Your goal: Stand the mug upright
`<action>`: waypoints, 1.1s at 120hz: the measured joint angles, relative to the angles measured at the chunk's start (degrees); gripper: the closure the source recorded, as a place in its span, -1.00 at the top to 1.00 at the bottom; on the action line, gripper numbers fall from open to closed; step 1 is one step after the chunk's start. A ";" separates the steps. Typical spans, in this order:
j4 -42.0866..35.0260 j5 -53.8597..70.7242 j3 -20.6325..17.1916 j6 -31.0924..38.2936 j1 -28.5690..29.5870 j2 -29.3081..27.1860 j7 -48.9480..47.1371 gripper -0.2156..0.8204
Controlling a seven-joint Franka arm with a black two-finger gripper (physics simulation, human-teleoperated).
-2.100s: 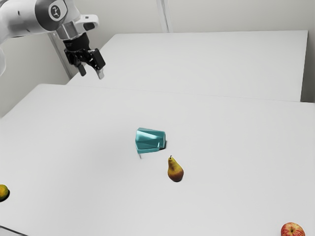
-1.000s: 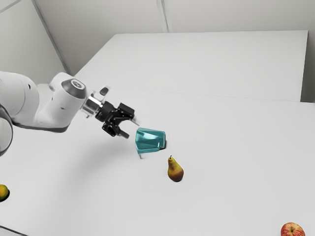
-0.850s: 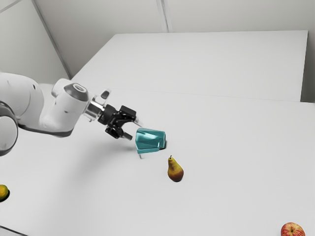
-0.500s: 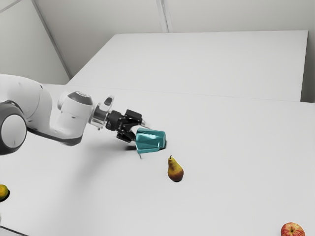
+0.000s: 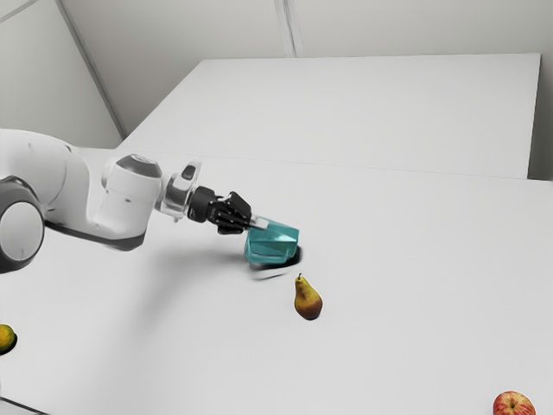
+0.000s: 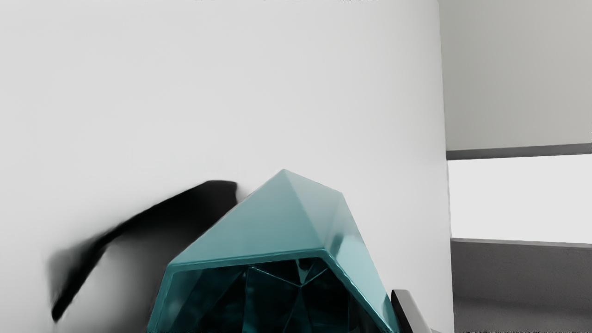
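The teal faceted mug is tilted on its side at the middle of the exterior view, its mouth facing my hand and a dark shadow beneath it. My gripper is at the upper part of its rim, with the jaws close together, shut on the wall. In the wrist view the mug shows its dark, hollow inside. There the gripper has one finger against the outside of the wall; the other finger is hidden.
A pear lies on the white table close to the mug, toward the exterior view's bottom. An apple is at the lower right corner and a yellow-green fruit at the left edge. Behind stands another white surface.
My hand has come to the mug from the exterior view's upper left, and its jaws have shut on the rim. The mug has turned and shifted slightly to that view's right.
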 joint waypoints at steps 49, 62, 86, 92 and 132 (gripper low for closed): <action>9.18 26.72 -0.09 -1.33 -0.79 -7.69 -4.32 -0.93; 12.79 41.21 -1.57 -1.47 -0.93 -7.81 -8.32 -0.93; 15.37 61.76 -5.64 -1.03 -1.25 -8.40 -16.51 -0.92; 15.30 64.81 -6.18 -0.69 -1.33 -8.39 -18.51 -0.92; 8.23 71.81 -7.35 7.01 -1.94 -7.14 -28.75 -0.92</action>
